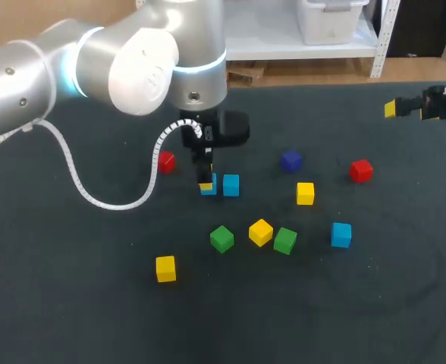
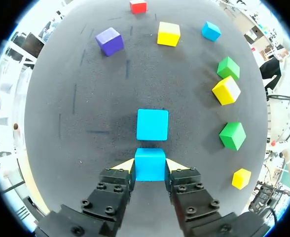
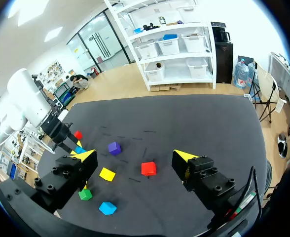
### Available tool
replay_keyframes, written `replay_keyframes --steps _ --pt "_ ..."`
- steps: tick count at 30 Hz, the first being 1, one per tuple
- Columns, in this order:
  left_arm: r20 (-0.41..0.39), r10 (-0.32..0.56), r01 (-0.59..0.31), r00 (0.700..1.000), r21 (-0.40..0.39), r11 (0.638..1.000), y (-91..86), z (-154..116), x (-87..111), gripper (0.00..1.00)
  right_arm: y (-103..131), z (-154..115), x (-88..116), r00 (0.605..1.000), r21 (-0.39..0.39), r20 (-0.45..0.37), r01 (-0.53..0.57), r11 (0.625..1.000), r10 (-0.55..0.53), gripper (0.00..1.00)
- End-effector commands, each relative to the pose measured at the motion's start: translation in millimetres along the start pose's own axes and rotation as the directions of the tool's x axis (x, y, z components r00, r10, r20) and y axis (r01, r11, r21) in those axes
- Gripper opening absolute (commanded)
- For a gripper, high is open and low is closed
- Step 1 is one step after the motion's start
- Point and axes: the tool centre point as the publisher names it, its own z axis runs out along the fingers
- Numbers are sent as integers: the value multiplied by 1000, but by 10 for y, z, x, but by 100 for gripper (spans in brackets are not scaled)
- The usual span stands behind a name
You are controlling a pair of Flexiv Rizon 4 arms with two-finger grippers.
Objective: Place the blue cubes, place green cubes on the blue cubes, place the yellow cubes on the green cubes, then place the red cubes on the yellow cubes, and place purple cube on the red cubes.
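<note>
My left gripper (image 2: 150,167) is shut on a blue cube (image 2: 150,164), low over the table or on it; I cannot tell which. In the head view that gripper (image 1: 205,182) is left of centre. A second blue cube (image 2: 152,124) lies just to the right of the held one, close to it (image 1: 230,185). The third blue cube (image 1: 341,234) lies to the right. Two green cubes (image 1: 222,239) (image 1: 285,240) flank a yellow cube (image 1: 260,232). My right gripper (image 3: 135,156) is open and holds nothing, high at the table's far right (image 1: 405,108).
Other yellow cubes lie at the centre right (image 1: 305,193) and near left (image 1: 165,268). One red cube (image 1: 166,161) lies left of my left gripper, another (image 1: 361,171) to the right. The purple cube (image 1: 290,160) lies behind the middle.
</note>
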Motion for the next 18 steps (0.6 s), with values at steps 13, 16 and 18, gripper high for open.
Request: replay_keyframes --steps 13,16,18 --pt "2 5 -5 1000 8 1000 20 17 -10 0 5 1 2 1000 3 1 0 1000 0 100" --pt "2 7 -7 1000 10 1000 20 18 -13 0 5 1 2 1000 3 1 0 1000 0 100" --pt "2 6 -6 1000 10 1000 20 19 -13 0 5 1 2 1000 3 1 0 1000 0 100"
